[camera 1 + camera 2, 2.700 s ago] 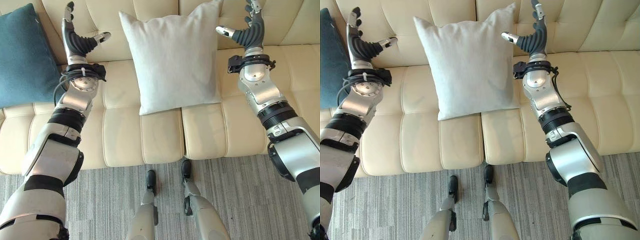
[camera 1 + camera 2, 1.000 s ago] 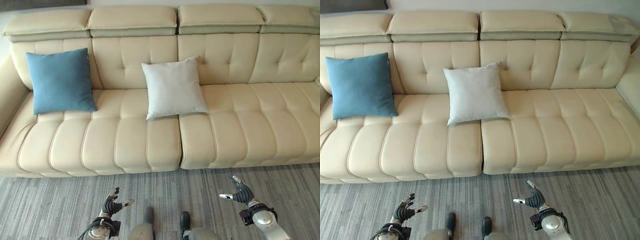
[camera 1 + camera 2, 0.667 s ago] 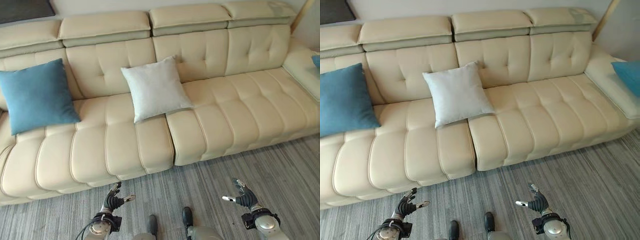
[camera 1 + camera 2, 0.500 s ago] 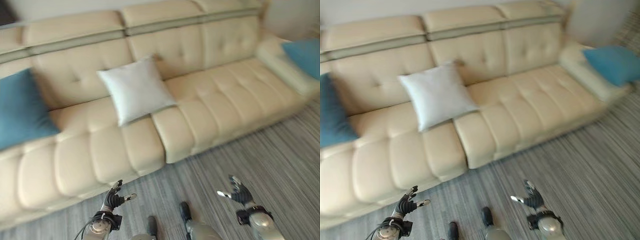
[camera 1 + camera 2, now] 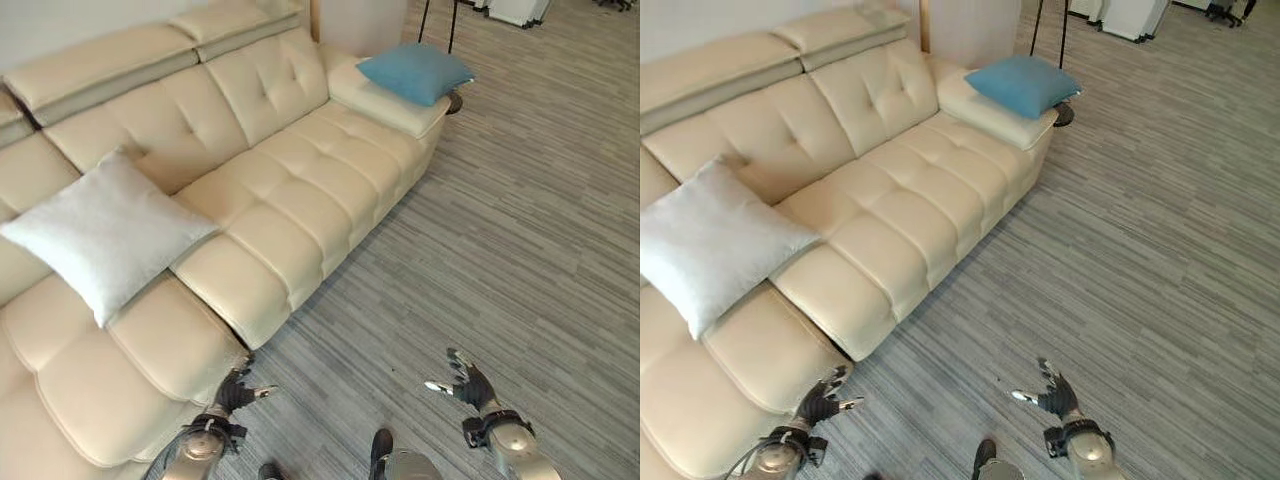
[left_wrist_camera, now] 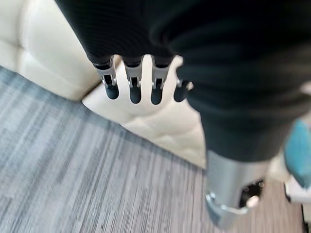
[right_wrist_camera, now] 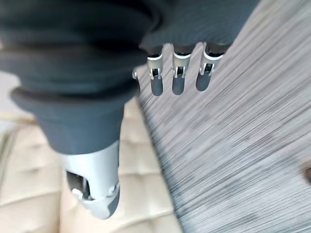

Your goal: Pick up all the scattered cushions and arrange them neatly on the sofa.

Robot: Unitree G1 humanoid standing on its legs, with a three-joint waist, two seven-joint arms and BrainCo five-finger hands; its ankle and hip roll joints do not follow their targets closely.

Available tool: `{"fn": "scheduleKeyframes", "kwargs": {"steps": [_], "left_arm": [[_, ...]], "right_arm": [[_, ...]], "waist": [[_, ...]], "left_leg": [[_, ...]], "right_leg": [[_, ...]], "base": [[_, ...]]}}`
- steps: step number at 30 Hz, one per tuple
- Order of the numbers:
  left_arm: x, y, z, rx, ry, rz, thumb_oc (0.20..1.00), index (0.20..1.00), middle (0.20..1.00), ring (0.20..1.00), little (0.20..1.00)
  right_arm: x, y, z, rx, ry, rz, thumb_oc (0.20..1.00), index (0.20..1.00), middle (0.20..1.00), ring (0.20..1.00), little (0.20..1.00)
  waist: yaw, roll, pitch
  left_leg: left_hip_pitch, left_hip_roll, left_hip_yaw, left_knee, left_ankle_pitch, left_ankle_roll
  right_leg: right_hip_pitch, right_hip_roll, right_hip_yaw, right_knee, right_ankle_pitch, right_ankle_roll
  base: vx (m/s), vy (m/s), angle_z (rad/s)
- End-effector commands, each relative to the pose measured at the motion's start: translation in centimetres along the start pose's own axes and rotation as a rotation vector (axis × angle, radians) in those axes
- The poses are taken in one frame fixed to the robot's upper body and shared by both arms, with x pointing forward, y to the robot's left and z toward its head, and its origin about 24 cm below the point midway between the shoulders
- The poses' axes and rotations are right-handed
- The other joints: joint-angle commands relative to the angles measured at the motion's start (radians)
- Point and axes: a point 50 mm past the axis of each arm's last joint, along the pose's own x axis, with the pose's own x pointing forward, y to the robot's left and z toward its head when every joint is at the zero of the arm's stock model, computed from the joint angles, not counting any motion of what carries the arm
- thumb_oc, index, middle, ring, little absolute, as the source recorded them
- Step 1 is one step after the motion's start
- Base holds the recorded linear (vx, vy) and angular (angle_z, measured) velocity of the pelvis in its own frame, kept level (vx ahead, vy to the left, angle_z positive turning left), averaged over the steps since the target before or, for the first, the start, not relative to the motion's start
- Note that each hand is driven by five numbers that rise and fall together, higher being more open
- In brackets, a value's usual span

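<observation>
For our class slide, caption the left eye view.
Blue cushion lies on the sofa armrest; white cushion on the seat.

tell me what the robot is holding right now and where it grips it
Nothing is held. The left hand and the right hand both hang open and empty over the floor.

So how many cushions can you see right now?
2. A white cushion leans on the sofa seat near its middle, and a blue cushion lies on the sofa's far armrest. More may sit on the part of the sofa outside the view.
</observation>
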Motion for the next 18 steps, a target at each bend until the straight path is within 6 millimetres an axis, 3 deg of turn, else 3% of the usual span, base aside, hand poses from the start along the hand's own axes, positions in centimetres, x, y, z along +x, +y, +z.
{"fn": "scheduleKeyframes", "kwargs": {"steps": [1, 2, 5, 10, 12, 15, 18], "left_arm": [[0.9, 0.0, 2.5, 0.020, -0.107, -0.011, 1.000, 1.000, 1.000, 1.000, 1.000], [0.9, -0.3, 2.5, 0.029, -0.108, -0.023, 1.000, 1.000, 1.000, 1.000, 1.000], [0.8, -0.4, 2.3, 0.030, -0.105, -0.029, 1.000, 1.000, 1.000, 1.000, 1.000], [0.6, -0.5, 1.7, 0.034, -0.076, -0.029, 1.000, 1.000, 1.000, 1.000, 1.000], [0.6, -0.3, 1.6, 0.030, -0.071, -0.021, 1.000, 1.000, 1.000, 1.000, 1.000], [0.3, 0.0, 1.2, 0.015, -0.059, -0.009, 1.000, 1.000, 1.000, 1.000, 1.000], [0.3, 0.3, 1.3, 0.023, -0.066, -0.004, 1.000, 1.000, 1.000, 1.000, 1.000]], "right_arm": [[0.8, -1.3, 3.2, 0.013, -0.143, -0.031, 1.000, 1.000, 1.000, 1.000, 1.000], [0.7, -1.3, 3.2, 0.021, -0.144, -0.031, 1.000, 1.000, 1.000, 1.000, 1.000], [0.7, -1.4, 3.2, 0.023, -0.145, -0.032, 1.000, 1.000, 1.000, 1.000, 1.000], [1.1, -1.3, 3.3, 0.025, -0.140, -0.045, 1.000, 1.000, 1.000, 1.000, 1.000], [1.2, -1.1, 3.2, 0.027, -0.132, -0.044, 1.000, 1.000, 1.000, 1.000, 1.000], [1.1, -0.6, 3.1, 0.023, -0.128, -0.020, 1.000, 1.000, 1.000, 1.000, 1.000], [1.4, 0.0, 3.5, 0.031, -0.135, 0.004, 1.000, 1.000, 1.000, 1.000, 1.000]], "waist": [[-0.003, -0.038, 0.031], [0.018, -0.054, 0.035], [0.029, -0.057, 0.034], [0.069, -0.029, 0.042], [0.081, -0.026, 0.044], [0.085, -0.027, 0.028], [0.089, -0.035, 0.016]], "left_leg": [[-0.079, -0.079, -0.158, 0.219, -0.036, 0.015], [-0.147, -0.140, -0.244, 0.195, -0.071, 0.029], [-0.177, -0.182, -0.295, 0.123, -0.081, 0.037], [-0.262, -0.251, -0.391, -0.022, 0.034, 0.018], [-0.277, -0.257, -0.407, -0.026, 0.050, 0.016], [-0.242, -0.268, -0.417, -0.017, 0.018, 0.041], [-0.218, -0.271, -0.381, -0.001, -0.021, 0.066]], "right_leg": [[0.064, 0.032, 0.115, -0.096, -0.009, 0.010], [0.086, 0.039, 0.152, -0.115, -0.011, 0.011], [0.100, 0.051, 0.176, -0.120, -0.026, 0.014], [0.154, 0.106, 0.237, -0.113, -0.066, 0.016], [0.170, 0.115, 0.268, -0.097, -0.080, 0.019], [0.188, 0.100, 0.310, -0.076, -0.098, 0.034], [0.174, 0.061, 0.340, -0.036, -0.081, 0.069]], "base": [[0.29, -0.271, -0.56], [0.23, -0.185, -0.64], [0.18, -0.044, -0.34], [0.24, 0.037, -0.33], [0.26, 0.120, -0.72], [0.30, 0.179, -0.87], [0.25, 0.197, -0.80]]}}
